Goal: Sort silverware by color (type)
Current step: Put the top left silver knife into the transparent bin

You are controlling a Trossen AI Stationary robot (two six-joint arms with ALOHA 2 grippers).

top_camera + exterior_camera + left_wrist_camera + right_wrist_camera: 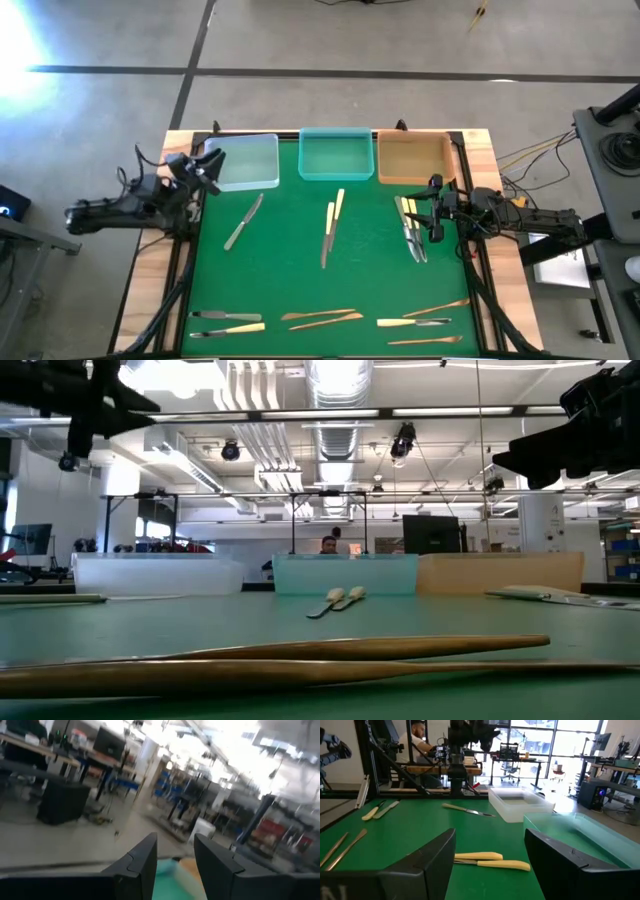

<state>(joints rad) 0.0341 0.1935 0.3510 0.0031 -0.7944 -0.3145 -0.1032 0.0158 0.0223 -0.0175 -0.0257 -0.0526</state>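
Across the middle of the high view, a green worktop point(300, 270) edged in pale wood, three square trays in a row along its top edge: clear tray point(247, 161) at left, teal tray point(336, 155) in the centre, tan tray point(412, 157) at right, nothing visible inside any of them. Over the worktop's left edge beside the clear tray, left gripper point(207, 168), raised off the surface, jaws apart with nothing between them in the left wrist view. At the right edge, just below the tan tray, right gripper point(436, 210), jaws spread wide and empty in the right wrist view. Silverware scattered loose on the green: one silver-grey knife point(243, 221) left of centre, a cream and silver pair point(332, 225) in the middle, a cluster of cream and silver pieces point(411, 230) just beside the right gripper, and along the bottom edge a row of mixed pieces including two wooden ones point(322, 318) side by side. Far behind the trays in the low view, a person point(329, 546).
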